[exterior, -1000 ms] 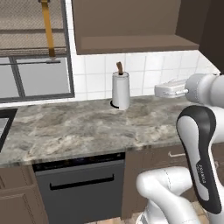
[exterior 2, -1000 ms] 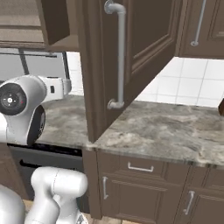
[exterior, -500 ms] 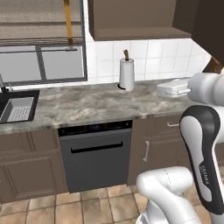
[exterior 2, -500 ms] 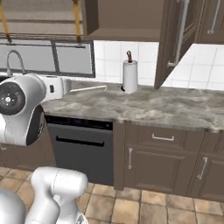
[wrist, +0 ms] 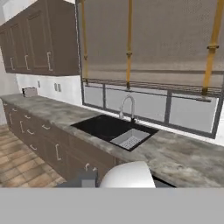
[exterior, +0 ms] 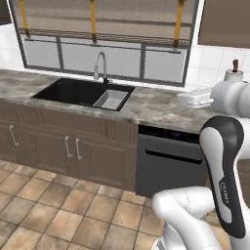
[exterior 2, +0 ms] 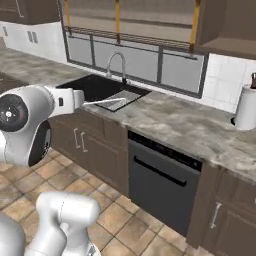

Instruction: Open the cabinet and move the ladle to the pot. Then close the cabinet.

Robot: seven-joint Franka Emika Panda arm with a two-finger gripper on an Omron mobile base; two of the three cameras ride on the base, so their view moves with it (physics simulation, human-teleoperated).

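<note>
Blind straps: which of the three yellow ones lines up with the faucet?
The middle strap; it hangs directly above the faucet, while the other two hang off to either side.

Sink point(exterior: 78, 91) set in counter point(exterior: 156, 105); dishwasher point(exterior: 168, 166) right.

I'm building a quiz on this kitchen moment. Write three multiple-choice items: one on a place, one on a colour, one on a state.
1. Where does the faucet stand?
A. behind the sink
B. on the dishwasher
C. beside the paper towel roll

2. What colour is the sink basin?
A. white
B. black
C. silver

3. How is the dishwasher door?
A. closed
B. half open
C. fully down

Answers: A, the faucet rises at the basin's back edge below the window; B, the basin is black; A, the door sits flush with the cabinet fronts.
</note>
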